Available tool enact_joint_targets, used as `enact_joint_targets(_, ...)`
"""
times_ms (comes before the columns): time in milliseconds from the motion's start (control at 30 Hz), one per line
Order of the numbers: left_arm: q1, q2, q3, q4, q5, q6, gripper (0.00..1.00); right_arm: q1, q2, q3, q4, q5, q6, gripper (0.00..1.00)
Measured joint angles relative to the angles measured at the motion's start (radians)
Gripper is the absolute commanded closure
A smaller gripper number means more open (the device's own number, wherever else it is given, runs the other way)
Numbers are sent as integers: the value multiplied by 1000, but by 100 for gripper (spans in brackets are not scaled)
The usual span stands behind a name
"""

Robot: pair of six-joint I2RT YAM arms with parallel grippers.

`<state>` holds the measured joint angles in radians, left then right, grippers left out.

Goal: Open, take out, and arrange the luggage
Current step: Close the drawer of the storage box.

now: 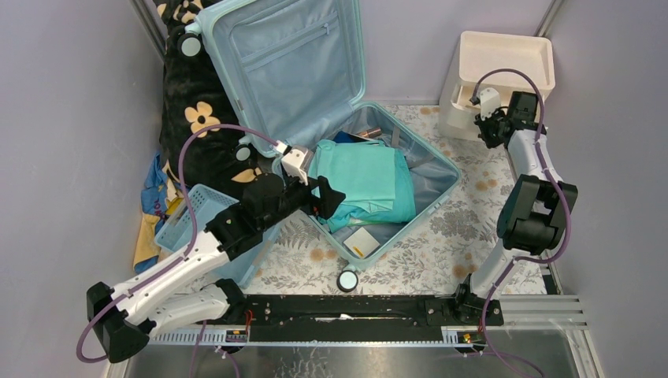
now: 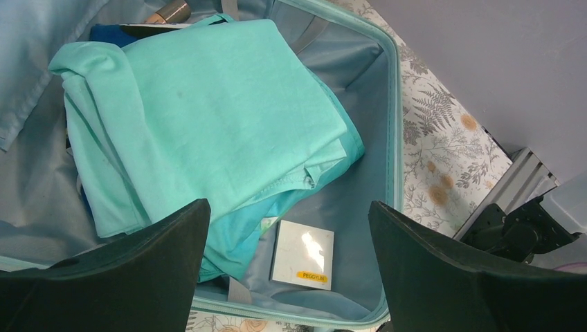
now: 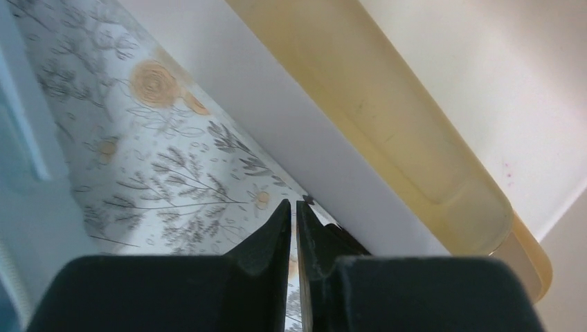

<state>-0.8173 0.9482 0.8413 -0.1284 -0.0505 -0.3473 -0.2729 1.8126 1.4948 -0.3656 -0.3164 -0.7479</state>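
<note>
Luggage (image 1: 429, 165): open, teal clothes (image 2: 208, 117) inside.
Left gripper (image 2: 287, 207): spread wide above them.
Right gripper (image 3: 296, 207): fingers almost together, empty.

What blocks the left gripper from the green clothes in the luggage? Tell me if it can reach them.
Probably yes. The left gripper hangs open over the luggage, whose lid stands up, and the green clothes lie uppermost right ahead of it. Nothing shows between them.
</note>
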Motion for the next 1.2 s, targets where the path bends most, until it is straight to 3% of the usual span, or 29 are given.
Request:
enact_joint_targets(633, 0, 51, 53, -1, 18, 0, 9, -69, -54, -108, 92, 175, -163, 83)
enact_joint_targets(900, 0, 101, 110, 1, 48, -25, 9, -71, -54, -111, 79, 164, -177, 71)
enact_joint_targets(1200, 0, 116, 112, 1, 71, -55, 9, -106, -72, -162, 123, 159, -225, 74)
